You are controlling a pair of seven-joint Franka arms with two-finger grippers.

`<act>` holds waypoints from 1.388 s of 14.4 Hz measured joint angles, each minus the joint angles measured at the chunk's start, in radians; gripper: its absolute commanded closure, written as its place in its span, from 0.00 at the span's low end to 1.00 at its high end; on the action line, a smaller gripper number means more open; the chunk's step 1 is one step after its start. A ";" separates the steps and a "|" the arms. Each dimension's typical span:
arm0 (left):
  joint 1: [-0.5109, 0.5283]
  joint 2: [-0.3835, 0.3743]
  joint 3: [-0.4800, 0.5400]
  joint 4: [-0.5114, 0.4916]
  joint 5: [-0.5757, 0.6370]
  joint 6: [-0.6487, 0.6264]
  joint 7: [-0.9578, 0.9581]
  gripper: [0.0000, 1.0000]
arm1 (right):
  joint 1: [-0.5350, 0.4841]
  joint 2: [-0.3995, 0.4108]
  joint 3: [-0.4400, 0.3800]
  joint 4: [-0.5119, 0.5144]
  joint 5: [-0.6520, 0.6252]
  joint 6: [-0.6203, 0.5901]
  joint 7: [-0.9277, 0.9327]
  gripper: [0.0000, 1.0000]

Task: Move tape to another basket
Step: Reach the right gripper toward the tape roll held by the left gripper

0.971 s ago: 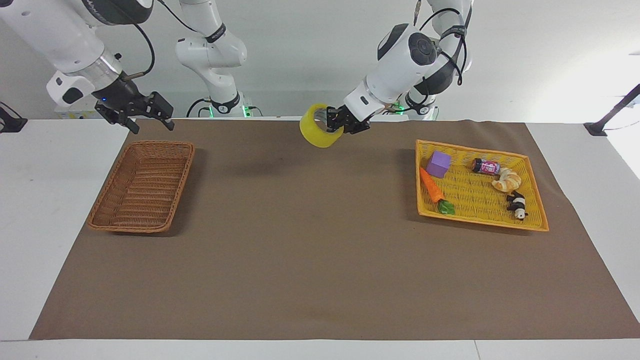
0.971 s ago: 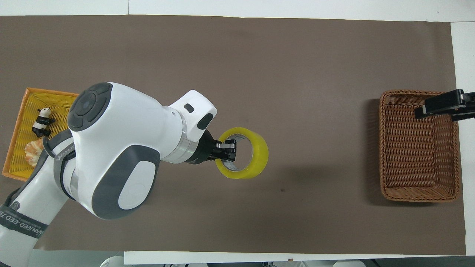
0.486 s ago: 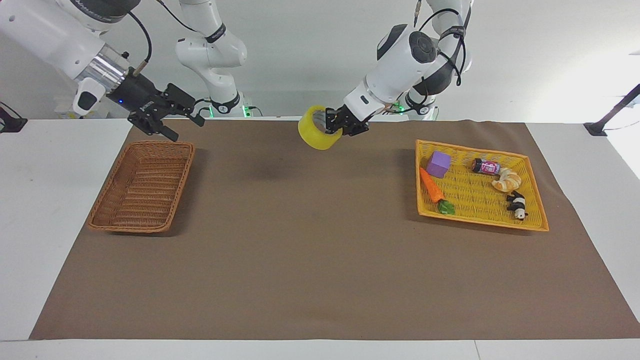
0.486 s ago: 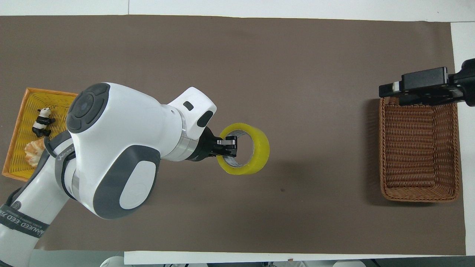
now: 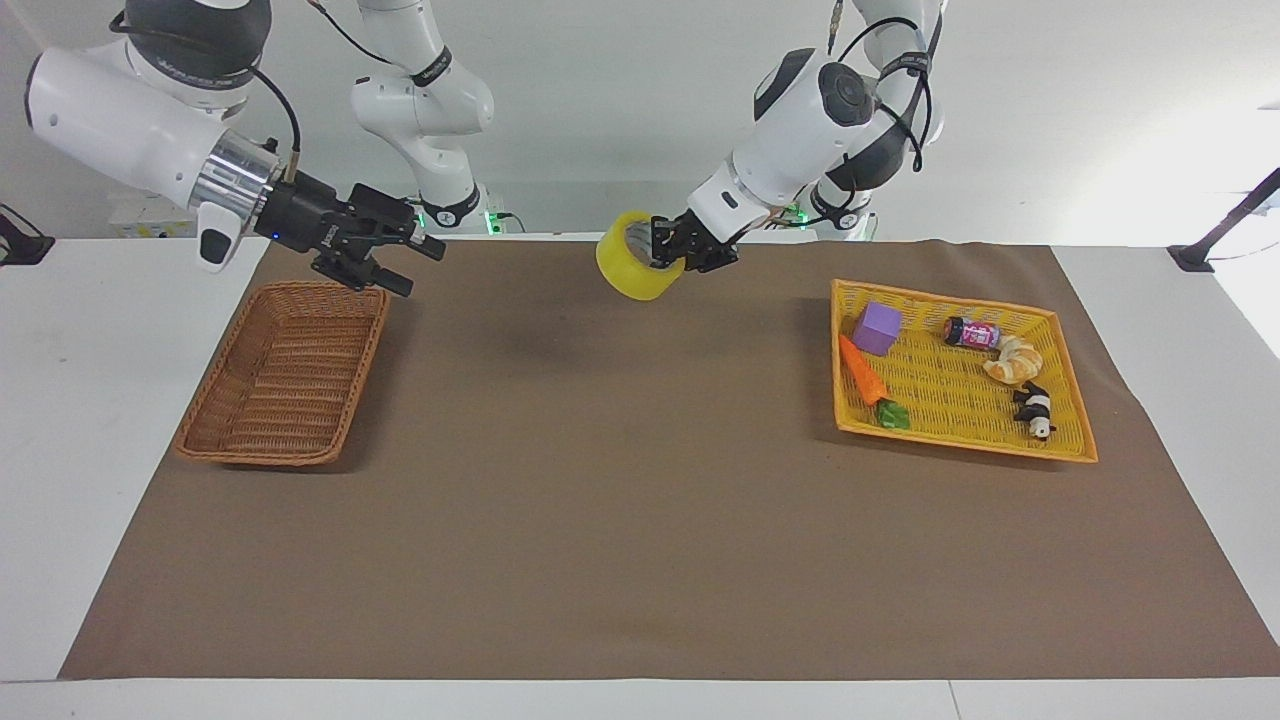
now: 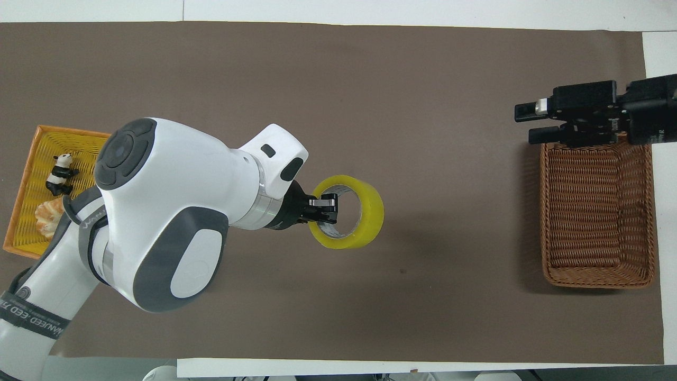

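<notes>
Since a second ago the right gripper (image 5: 403, 262) has swung from over the brown basket (image 5: 285, 372) to just past its rim, fingers spread and pointing toward the tape (image 5: 632, 266). In the overhead view the left arm hides most of the yellow tray (image 6: 29, 174). The left gripper (image 5: 672, 250) is clamped on the roll's wall, one finger inside the ring, holding it above the mat.

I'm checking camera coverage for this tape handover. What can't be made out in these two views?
- Overhead view: left arm hides most of the yellow tray; only panda and croissant show.
- Overhead view: right arm cut off by the edge past right gripper.
- Facing view: can's label too small.
</notes>
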 measured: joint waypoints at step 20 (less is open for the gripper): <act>-0.004 0.004 0.001 -0.001 0.000 0.020 -0.002 1.00 | 0.294 -0.019 0.004 -0.188 0.081 0.112 -0.034 0.00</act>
